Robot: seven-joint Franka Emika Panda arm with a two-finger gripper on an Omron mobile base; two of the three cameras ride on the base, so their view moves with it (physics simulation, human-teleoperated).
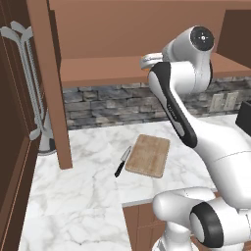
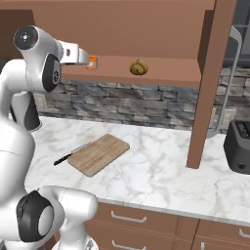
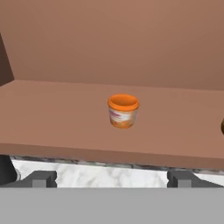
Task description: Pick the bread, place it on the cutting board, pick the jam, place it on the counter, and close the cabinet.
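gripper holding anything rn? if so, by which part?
Nothing held. The gripper has its jaws wide apart, short of the small orange jam jar standing on the reddish-brown cabinet shelf.

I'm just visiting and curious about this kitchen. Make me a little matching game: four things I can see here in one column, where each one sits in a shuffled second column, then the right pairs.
Things:
1. jam
2. bread
3. cutting board
4. knife

Places:
A. flat on the marble counter, nothing on it
B. on the cabinet shelf, straight ahead of the open gripper
C. on the counter, beside the board's edge
D. on the same shelf, farther from the arm

Pairs: 1-B, 2-D, 3-A, 4-C
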